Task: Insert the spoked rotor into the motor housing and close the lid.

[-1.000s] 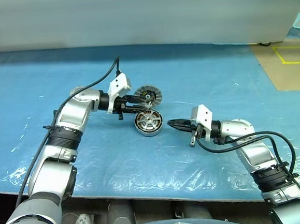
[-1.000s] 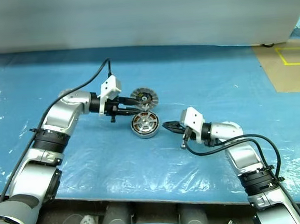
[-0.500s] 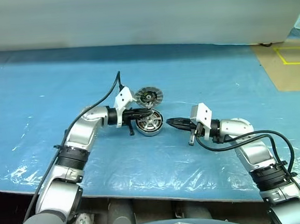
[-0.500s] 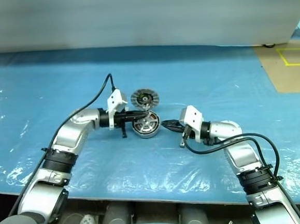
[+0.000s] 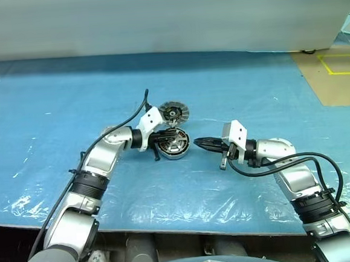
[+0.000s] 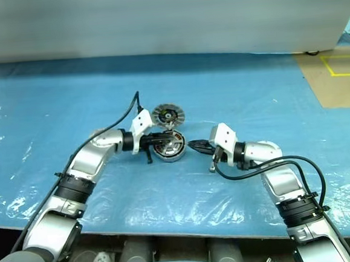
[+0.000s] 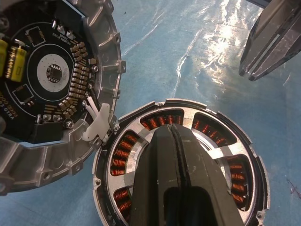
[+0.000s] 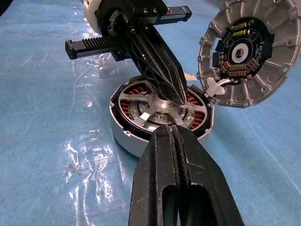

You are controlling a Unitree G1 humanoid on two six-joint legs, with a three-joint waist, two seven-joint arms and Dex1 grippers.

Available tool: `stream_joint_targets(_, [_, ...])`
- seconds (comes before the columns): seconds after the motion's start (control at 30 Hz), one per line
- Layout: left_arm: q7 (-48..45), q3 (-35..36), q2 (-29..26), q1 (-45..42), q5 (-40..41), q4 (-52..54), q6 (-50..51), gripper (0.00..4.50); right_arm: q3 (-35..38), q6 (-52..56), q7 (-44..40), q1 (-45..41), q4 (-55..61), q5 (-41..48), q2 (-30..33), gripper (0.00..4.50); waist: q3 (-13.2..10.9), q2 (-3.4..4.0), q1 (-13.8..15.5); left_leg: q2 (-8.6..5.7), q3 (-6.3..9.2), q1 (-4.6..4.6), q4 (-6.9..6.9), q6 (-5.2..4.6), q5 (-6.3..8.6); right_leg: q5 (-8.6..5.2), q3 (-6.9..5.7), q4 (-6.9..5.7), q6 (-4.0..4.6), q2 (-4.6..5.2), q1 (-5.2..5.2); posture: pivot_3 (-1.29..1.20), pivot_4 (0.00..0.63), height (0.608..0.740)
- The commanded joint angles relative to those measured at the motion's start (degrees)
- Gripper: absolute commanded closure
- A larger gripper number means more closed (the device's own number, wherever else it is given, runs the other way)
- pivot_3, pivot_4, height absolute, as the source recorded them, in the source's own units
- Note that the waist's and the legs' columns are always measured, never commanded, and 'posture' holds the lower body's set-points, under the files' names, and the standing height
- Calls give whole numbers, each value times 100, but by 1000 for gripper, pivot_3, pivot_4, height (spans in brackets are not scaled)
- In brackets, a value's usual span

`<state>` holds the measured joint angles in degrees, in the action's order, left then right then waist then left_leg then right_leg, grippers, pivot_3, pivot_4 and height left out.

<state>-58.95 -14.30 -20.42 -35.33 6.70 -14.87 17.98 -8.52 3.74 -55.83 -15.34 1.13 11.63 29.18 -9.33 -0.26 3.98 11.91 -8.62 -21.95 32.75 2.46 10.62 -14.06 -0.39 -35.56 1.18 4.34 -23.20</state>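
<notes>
One motor housing (image 5: pixel 173 144), spoked rotor (image 8: pixel 160 107) seated; one lid (image 5: pixel 173 112) open; both grippers' jaws pressed together, empty.

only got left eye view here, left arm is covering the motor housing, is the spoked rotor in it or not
Observer: Yes. In the right wrist view the spoked rotor lies inside the motor housing, with its spokes over the copper windings.
Operator: whats the left gripper doing there
Observer: The left gripper is shut. Its tips are at the rotor's hub and seem to touch it.
Operator: lid on
Observer: No. The lid stands tilted beside the housing with its circuit-board side showing. It meets the housing's rim at a white clip.
</notes>
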Motion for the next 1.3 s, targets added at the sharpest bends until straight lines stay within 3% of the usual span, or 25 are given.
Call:
stream_joint_targets(0.03, [-85,162,93,75,307,193,-65,4471,72,-85,28,-100,147,73,-23,4500,0,0,0,0,0,0,0,0,0,0,0,0,0,0,0,0,150,740])
stream_joint_targets(0.37, [-230,1152,-103,399,1599,1046,378,4471,65,-118,-16,-164,82,70,-47,4500,0,0,-9,2,-1,-2,-1,0,0,0,0,-1,1,-2,-4,0,150,740])
stream_joint_targets(0.5, [67,1784,-257,203,1842,823,234,4471,46,-116,-22,-167,83,60,-58,4500,-1,1,-4,1,-2,-4,0,0,0,0,-1,0,1,-1,-4,0,150,740])
stream_joint_targets(0.6, [660,2088,-402,-363,1425,-126,-399,4471,28,-101,-29,-200,75,56,-72,4500,-1,1,8,2,0,-5,3,0,0,0,-2,-1,1,-2,-3,0,150,740])
stream_joint_targets(0.8, [1128,1809,-412,-1598,516,-2384,-1668,4471,-13,-49,-60,-280,140,62,-99,4500,0,1,15,-5,2,-5,12,1,0,2,2,1,-4,0,1,0,150,740])
stream_joint_targets(1.03, [203,1574,288,-2707,227,-4702,-2368,4471,-48,222,-52,-272,551,148,-114,4500,-2,-2,50,-6,10,-15,6,1,-2,16,-5,2,-27,-1,0,0,150,740])
stream_joint_targets(1.3, [-856,1785,742,-3303,290,-5647,-2175,4471,-60,452,70,-81,939,138,-120,4500,-9,-14,48,-6,12,-12,5,19,9,17,-5,0,-29,0,-1,0,150,740])
